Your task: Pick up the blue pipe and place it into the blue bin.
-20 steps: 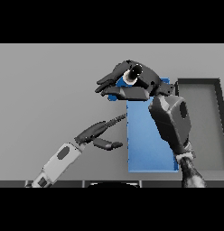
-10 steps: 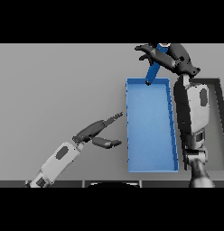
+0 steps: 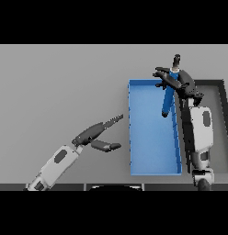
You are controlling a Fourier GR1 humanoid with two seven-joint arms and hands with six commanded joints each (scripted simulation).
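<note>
Now grey surface (image 3: 60, 92); blue bin (image 3: 148, 137) right of centre. Right hand (image 3: 176, 81), fingers clamped on the blue pipe (image 3: 169, 98), hangs over the bin's far right corner. Lower clear of the rim, then release. Left hand (image 3: 95, 135) idle, fingers apart.

No readable text — no labels, brands, numbers or signs on anything in view.
</note>
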